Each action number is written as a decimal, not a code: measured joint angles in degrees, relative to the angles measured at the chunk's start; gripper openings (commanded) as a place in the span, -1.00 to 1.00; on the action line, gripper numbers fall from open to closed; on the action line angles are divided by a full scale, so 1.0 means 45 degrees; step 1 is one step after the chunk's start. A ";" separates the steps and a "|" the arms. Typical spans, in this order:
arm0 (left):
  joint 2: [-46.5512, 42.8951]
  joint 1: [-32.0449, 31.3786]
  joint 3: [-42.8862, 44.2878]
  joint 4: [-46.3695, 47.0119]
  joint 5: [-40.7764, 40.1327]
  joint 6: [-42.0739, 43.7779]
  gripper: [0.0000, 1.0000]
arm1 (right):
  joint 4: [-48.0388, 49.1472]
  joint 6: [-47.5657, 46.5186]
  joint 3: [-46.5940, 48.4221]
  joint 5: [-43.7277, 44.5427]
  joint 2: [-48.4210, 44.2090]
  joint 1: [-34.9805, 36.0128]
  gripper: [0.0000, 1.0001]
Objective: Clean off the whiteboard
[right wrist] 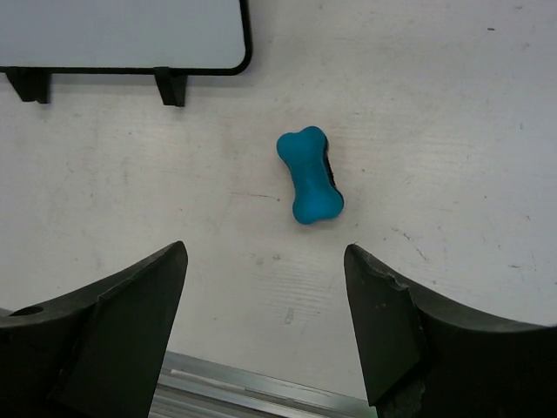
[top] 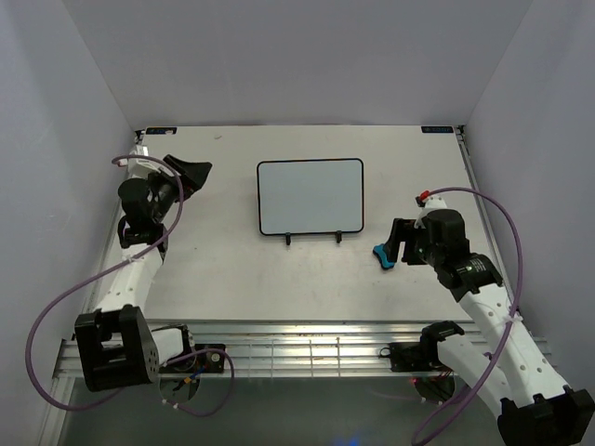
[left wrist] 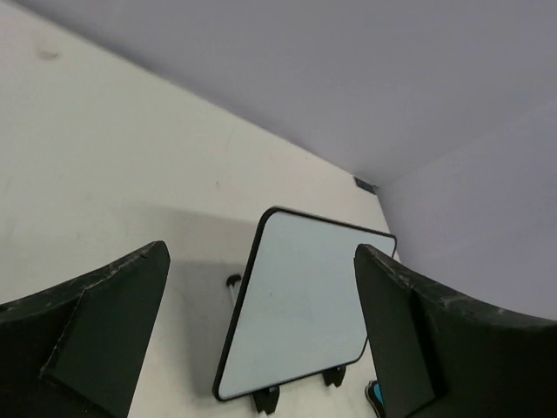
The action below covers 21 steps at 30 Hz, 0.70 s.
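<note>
The whiteboard (top: 310,195) stands on a black wire stand in the middle of the table; its face looks blank white. It also shows in the left wrist view (left wrist: 300,309) and, by its lower edge, in the right wrist view (right wrist: 122,35). A blue bone-shaped eraser (top: 382,255) lies on the table right of the board, also in the right wrist view (right wrist: 310,174). My right gripper (top: 398,242) is open and empty, just right of and above the eraser (right wrist: 265,261). My left gripper (top: 193,173) is open and empty at the far left, pointing at the board (left wrist: 261,261).
Two black stand feet (top: 313,239) stick out below the board. Grey walls close in the table on the left, back and right. A metal rail (top: 307,348) runs along the near edge.
</note>
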 measured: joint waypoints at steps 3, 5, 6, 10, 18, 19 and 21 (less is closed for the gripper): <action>-0.1214 0.0005 -0.0044 -0.3381 -0.0816 -0.0121 0.96 | 0.0175 0.0160 -0.0219 0.0656 0.0457 -0.0005 0.57; -0.1520 0.0024 -0.0039 -0.5464 -0.0874 0.0029 0.96 | 0.0253 0.0194 -0.0306 0.1001 0.0874 -0.0010 0.57; -0.1564 0.0049 -0.0034 -0.6436 -0.0719 0.0248 0.96 | 0.0364 0.0180 -0.0384 0.1190 0.1156 -0.0015 0.57; -0.1511 0.0087 0.0063 -0.9632 0.1137 0.1277 0.96 | 0.0651 -0.0073 -0.0350 0.1511 0.3191 -0.0015 0.44; -0.3133 0.0068 0.0049 -1.2949 0.0471 0.2939 0.96 | 0.0971 -0.1200 0.0816 0.0952 0.8058 -0.0015 0.19; -0.3560 0.0073 0.0034 -1.2954 0.0427 0.3016 0.96 | 0.1020 -0.1292 0.0889 0.0913 0.8359 -0.0010 0.16; -0.4192 0.0073 0.0034 -1.2920 0.0408 0.3123 0.96 | 0.1137 -0.1404 0.0952 0.0889 0.8718 0.0005 0.15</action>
